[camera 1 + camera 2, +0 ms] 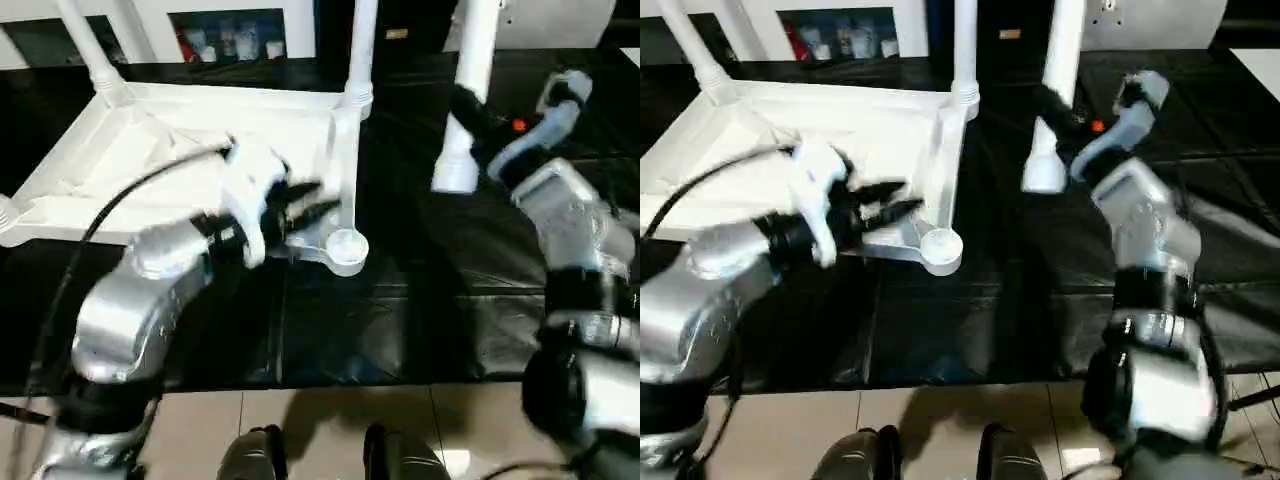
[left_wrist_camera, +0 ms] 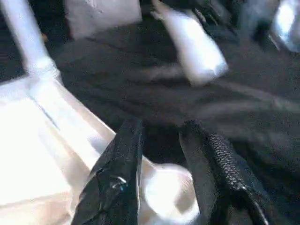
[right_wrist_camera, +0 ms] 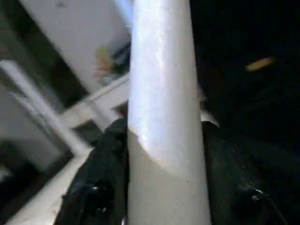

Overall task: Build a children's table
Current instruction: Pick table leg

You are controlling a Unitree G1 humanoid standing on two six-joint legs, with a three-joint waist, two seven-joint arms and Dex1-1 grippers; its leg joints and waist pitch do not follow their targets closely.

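With my right gripper (image 1: 478, 112) clamped on the leg (image 1: 470, 90) and my half-open, empty left gripper (image 1: 305, 208) beside the empty corner socket (image 1: 345, 245), I'd square the leg's wide end directly above that socket, then press straight down.

Upturned white plastic table top (image 1: 190, 150) on black sheet-covered bench (image 1: 400, 320), left of centre; two white tubular legs (image 1: 358, 60) standing in far corner sockets. Near-right round corner socket (image 1: 346, 245) beside left gripper (image 1: 312, 205). To the right, fourth white tapered leg (image 1: 465, 100) upright in right gripper (image 1: 470, 110).
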